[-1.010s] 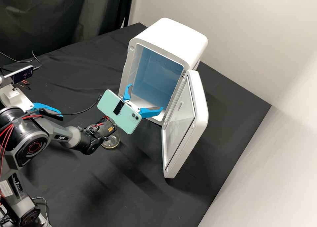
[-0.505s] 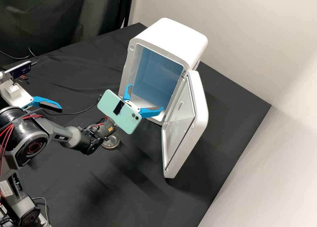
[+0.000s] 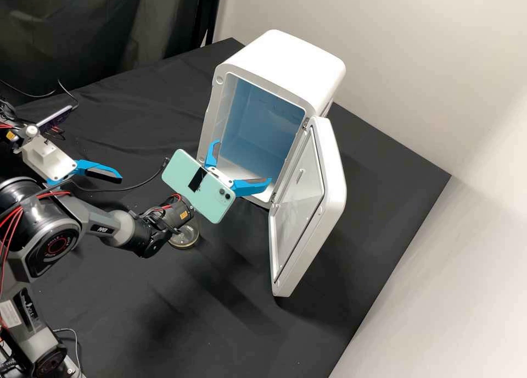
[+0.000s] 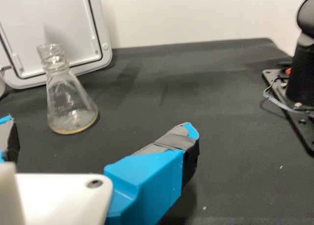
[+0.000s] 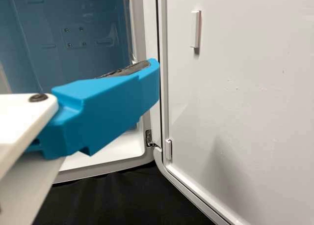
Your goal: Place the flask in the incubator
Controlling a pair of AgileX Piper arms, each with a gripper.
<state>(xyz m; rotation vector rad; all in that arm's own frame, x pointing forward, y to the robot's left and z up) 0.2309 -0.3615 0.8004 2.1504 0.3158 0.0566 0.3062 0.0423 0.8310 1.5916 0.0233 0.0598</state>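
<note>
Where the bench is looked down on in the high view, one white incubator (image 3: 285, 76) is seen upright on the black worktop (image 3: 384, 164), its door (image 3: 310, 202) swung wide. Two arms are counted. The right tool (image 3: 233, 170) is held at the lower lip of the opening, released, its two blue fingers spread far apart. Its white body is largely masked by a mint-green phone (image 3: 198, 185) mounted on the wrist. One glass flask (image 3: 186, 237) is stood on the worktop in front of the incubator, just below that wrist. Little more than its base can be made out, the neck being covered by the arm. The left tool (image 3: 92, 170) is held well apart at the side, one finger plain, the other mostly hidden.

From the left wrist view, the flask (image 4: 66, 97) is shown whole: conical, clear, upright and unstoppered. The door (image 4: 54, 33) is cut off behind it. The left tool (image 4: 96, 131) is released, one finger clipped by the frame edge.

From the right wrist view, the incubator's (image 5: 73, 33) blue inside and the door's (image 5: 235, 87) inner face are met closely. One of the right tool's fingers (image 5: 108, 107) is seen, its partner cut off.
</note>
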